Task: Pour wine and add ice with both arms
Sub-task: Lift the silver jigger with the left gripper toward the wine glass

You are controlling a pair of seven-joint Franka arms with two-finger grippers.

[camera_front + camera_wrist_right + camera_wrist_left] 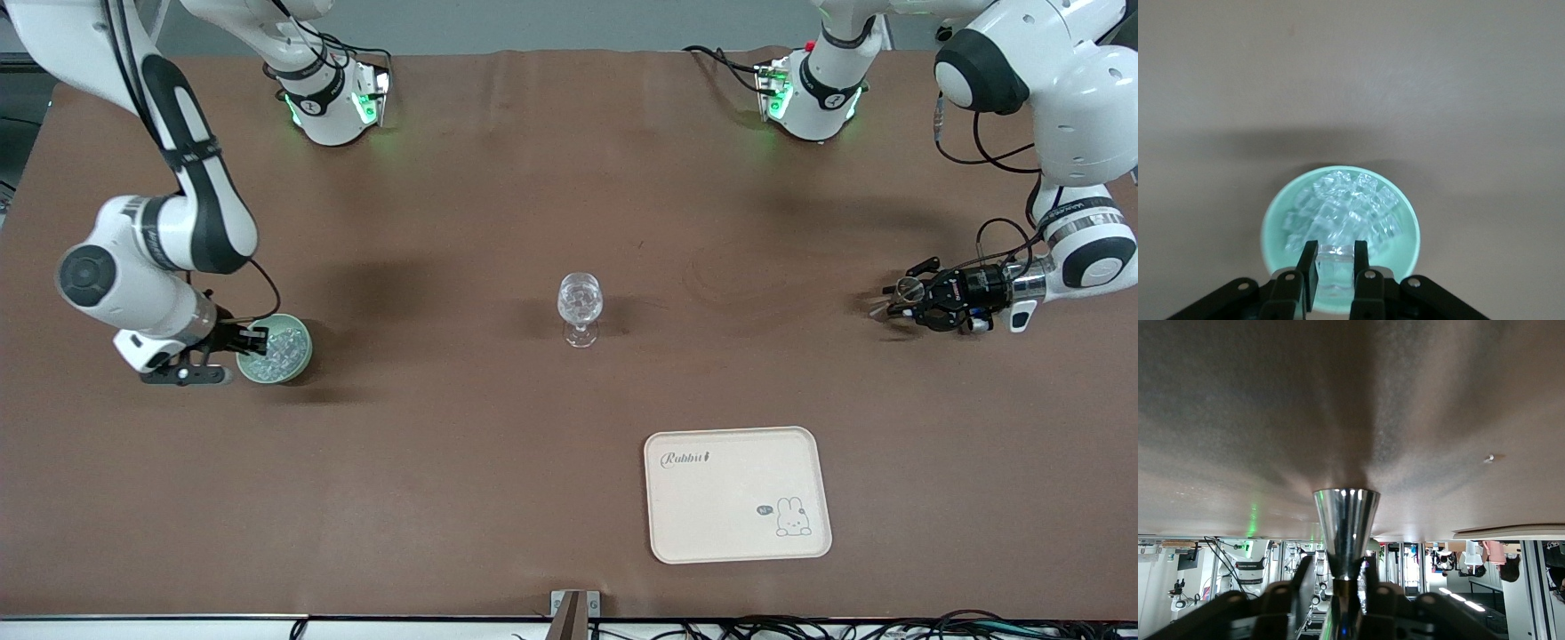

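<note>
- Right gripper (1335, 275) is pinching one lump over the green bowl (277, 348) of ice (1341, 215), at the right arm's end.
- Left gripper (900, 298) is closing around a metal cup (1345, 528) over the table's (462, 222) left-arm end.
- Stemmed glass (580, 308) is standing mid-table.

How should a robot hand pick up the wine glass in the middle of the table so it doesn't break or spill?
Probably by the stem. The wine glass stands upright with its round bowl on top, already holding something clear, so coming in level from the side and pinching the thin stem between bowl and foot should keep it upright. The right gripper is busy with ice at the green bowl.
</note>
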